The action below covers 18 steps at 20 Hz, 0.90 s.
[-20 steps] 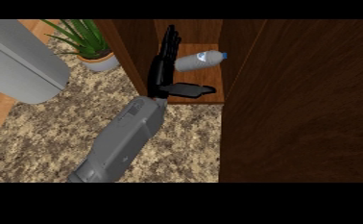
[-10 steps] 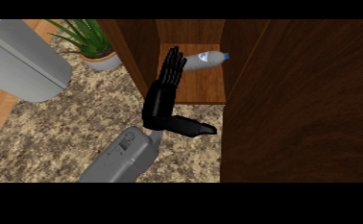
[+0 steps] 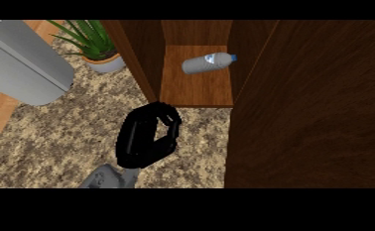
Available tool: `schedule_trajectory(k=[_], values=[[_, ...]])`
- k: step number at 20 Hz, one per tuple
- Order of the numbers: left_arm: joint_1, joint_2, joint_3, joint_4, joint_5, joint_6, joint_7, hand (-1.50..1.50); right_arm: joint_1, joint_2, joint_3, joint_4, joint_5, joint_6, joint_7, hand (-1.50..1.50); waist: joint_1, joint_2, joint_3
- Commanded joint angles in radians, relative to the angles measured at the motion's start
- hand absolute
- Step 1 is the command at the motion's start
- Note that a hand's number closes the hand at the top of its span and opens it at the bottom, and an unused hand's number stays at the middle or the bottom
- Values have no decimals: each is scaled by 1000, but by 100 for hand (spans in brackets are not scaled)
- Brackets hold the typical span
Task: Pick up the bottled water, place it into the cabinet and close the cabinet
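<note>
The bottled water (image 3: 207, 62) lies on its side on the wooden shelf (image 3: 196, 90) inside the open cabinet, blue cap pointing right. My left hand (image 3: 145, 137) is outside the cabinet, over the speckled counter just in front of the shelf's left corner. Its fingers are curled and hold nothing. A clear gap separates it from the bottle. The cabinet door (image 3: 304, 121) is a wide dark wood panel on the right, swung open toward me. My right hand does not show.
A potted green plant (image 3: 93, 45) in a pale pot stands left of the cabinet's side wall (image 3: 138, 56). A broad grey object (image 3: 28, 71) fills the upper left. Speckled counter (image 3: 66, 141) spreads around the hand.
My left hand has drawn back out of the cabinet toward me and curled its fingers. The bottle stays lying on the shelf, no longer touched.
</note>
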Motion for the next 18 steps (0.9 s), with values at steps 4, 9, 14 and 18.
schedule_trajectory(k=[4,9,14,18], values=[[183,147,46,-195,16,-14,-9,-150,47,-83,75,-218,153,91,3,150,-6,-5,-1],[303,193,99,-304,77,-36,-18,-150,63,-86,195,-298,230,98,19,150,-4,-3,-2],[409,284,188,-357,166,-132,-34,-150,62,-165,314,-305,274,162,69,150,5,-7,-6],[453,314,231,-386,210,-153,-24,-150,-25,-142,438,-284,330,146,123,150,10,-9,-8]])
